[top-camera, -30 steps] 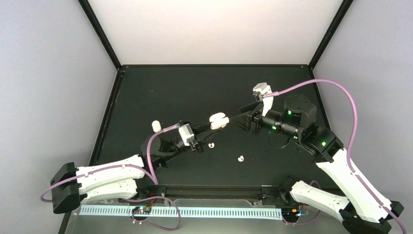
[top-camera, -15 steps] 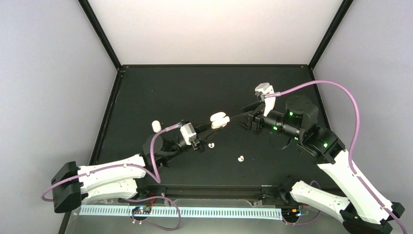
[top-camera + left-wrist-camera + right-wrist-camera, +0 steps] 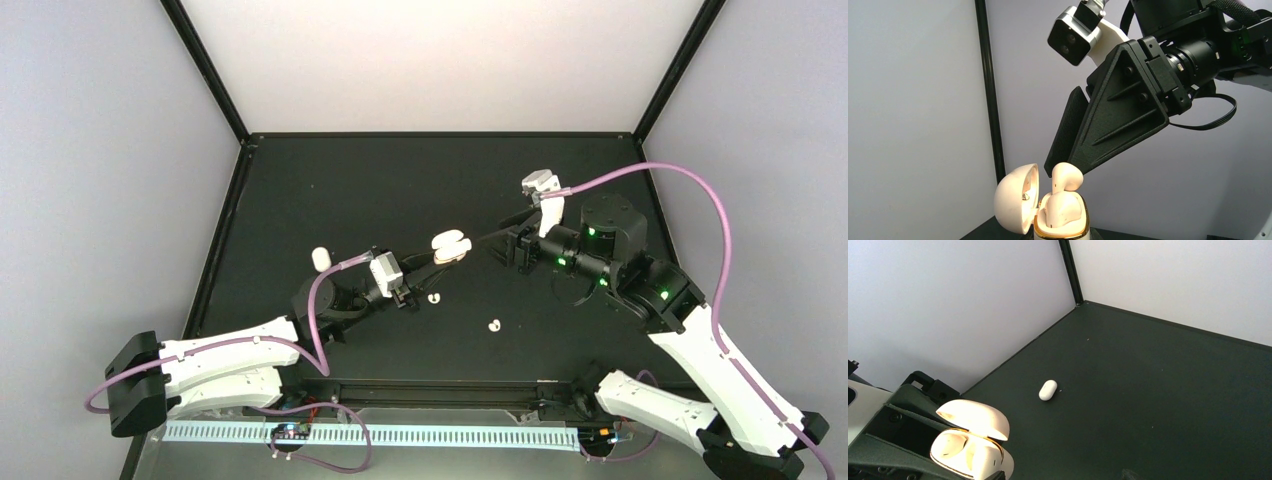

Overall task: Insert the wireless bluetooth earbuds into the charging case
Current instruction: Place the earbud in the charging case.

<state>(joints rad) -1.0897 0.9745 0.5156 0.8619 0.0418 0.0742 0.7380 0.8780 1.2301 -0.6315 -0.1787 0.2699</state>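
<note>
Our right gripper (image 3: 1064,169) has edged nearer the charging case (image 3: 1060,216) that our left gripper (image 3: 432,258) clamps, apparently pinching an earbud (image 3: 1067,177) half-seated inside, so insertion looks close.

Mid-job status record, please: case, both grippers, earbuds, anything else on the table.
charging case: lid open
left gripper: shut on charging case
right gripper: tips at the case mouth, grip unclear
upright earbud: at those tips, sticking up from the case
loose earbuds: two on the table
white oval capsule: on the table, untouched
</note>
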